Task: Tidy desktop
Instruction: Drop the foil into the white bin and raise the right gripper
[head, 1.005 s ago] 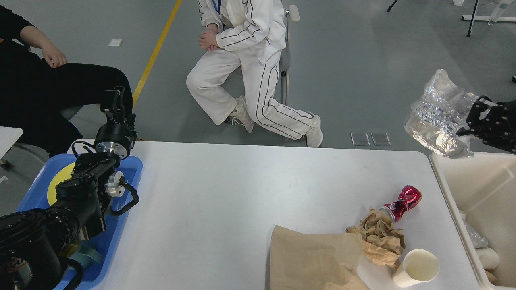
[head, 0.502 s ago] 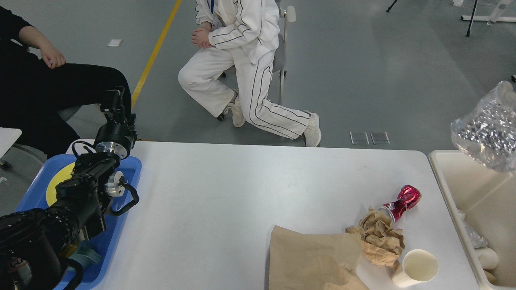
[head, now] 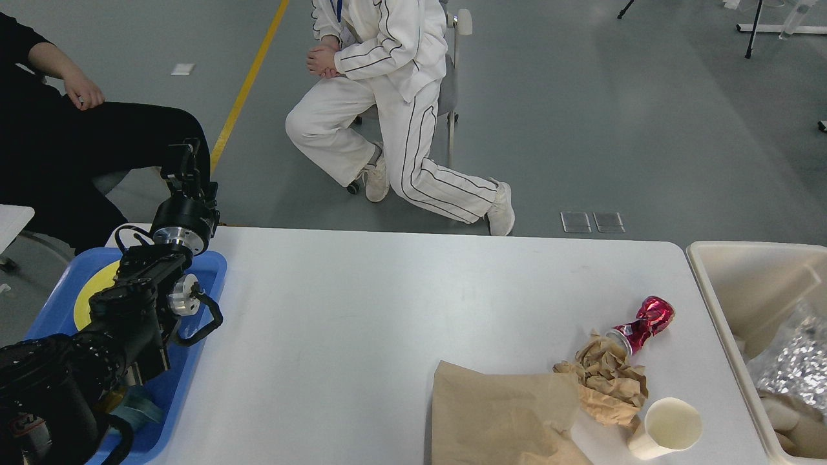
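Here our left gripper (head: 183,159) hangs above the far left corner of the bench (head: 362,310), over the blue tray (head: 205,274) — its jaws are too dark and end-on for us to tell how wide they stand. Our right gripper is out of view. On the bench's near right lie a brown paper bag (head: 497,420), crumpled paper (head: 610,381), a crushed red can (head: 643,326) and a paper cup (head: 669,429). A silver bag (head: 791,365) sits inside the beige bin (head: 723,316).

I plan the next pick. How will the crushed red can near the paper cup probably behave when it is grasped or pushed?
The crushed red can looks empty and dented, so probably light and easy to deform further. Lying on its side on the desktop, it may slide or wobble rather than roll cleanly. Its shiny skin could be slippery.
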Controlling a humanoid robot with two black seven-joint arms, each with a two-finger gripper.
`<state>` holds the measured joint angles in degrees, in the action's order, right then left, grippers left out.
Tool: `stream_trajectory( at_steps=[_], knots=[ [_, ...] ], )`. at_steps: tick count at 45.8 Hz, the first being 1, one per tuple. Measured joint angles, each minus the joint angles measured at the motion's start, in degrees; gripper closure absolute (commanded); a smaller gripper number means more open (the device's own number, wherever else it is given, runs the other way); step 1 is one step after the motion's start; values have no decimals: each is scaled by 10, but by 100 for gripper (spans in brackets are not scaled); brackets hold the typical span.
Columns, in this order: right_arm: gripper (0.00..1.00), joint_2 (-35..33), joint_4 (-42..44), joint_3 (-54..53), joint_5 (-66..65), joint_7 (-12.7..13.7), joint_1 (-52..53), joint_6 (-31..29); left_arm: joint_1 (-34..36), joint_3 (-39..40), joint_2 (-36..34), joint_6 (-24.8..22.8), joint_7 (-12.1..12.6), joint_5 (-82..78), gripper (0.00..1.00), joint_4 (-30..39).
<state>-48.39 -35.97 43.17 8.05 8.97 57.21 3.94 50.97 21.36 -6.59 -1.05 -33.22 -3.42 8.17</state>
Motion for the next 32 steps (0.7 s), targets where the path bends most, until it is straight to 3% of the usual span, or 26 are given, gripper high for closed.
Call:
stream_trajectory(
  at_steps=[10, 21, 27, 32],
  knots=[
    [0, 19, -2, -1, 0, -1, 13, -5, 0, 0, 0, 0, 0, 0, 3, 0],
    [0, 95, -9, 69, 2, 0, 170, -32, 0, 0, 0, 0, 0, 0, 3, 0],
    [0, 163, -9, 113, 5, 3, 247, -109, 0, 0, 0, 0, 0, 0, 3, 0],
    [0, 210, -10, 137, 9, 3, 320, -236, 0, 0, 0, 0, 0, 0, 3, 0]
  ],
)
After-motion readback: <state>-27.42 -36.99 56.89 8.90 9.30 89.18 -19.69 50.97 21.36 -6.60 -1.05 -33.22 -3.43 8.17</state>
